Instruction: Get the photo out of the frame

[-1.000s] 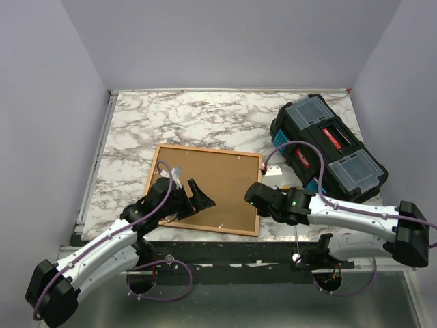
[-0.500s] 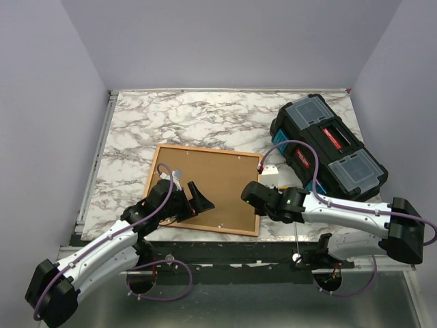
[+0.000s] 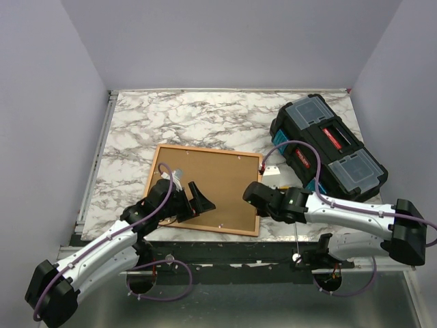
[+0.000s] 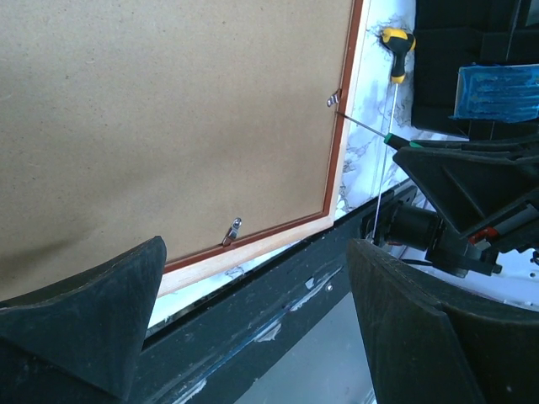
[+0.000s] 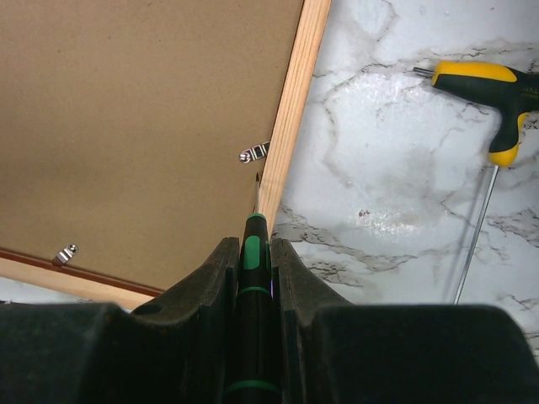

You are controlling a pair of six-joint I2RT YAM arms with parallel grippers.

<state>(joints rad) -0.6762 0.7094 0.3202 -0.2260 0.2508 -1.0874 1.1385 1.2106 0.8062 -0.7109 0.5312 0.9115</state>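
Looking down from above, one frame (image 3: pixel 218 179) lies face-down on the marble table (image 3: pixel 184 119), brown back up, its near rail close to the table's front edge. Bare marble runs behind it and along its left. One black toolbox (image 3: pixel 329 147) takes the far right corner. The left gripper (image 3: pixel 186 195) hangs over the frame's near-left part, jaws spread wide around nothing. The right gripper (image 3: pixel 251 195) sits at the right rail.

The left wrist view shows the frame's near-right corner with two metal clips (image 4: pixel 234 228), one on each rail. One yellow-handled tool (image 4: pixel 396 42) lies on the marble between rail and toolbox.

In the right wrist view, the fingers are pressed together on one green-and-black screwdriver (image 5: pixel 253 252). Its tip is just beside the right-rail clip; whether it touches, I cannot tell.
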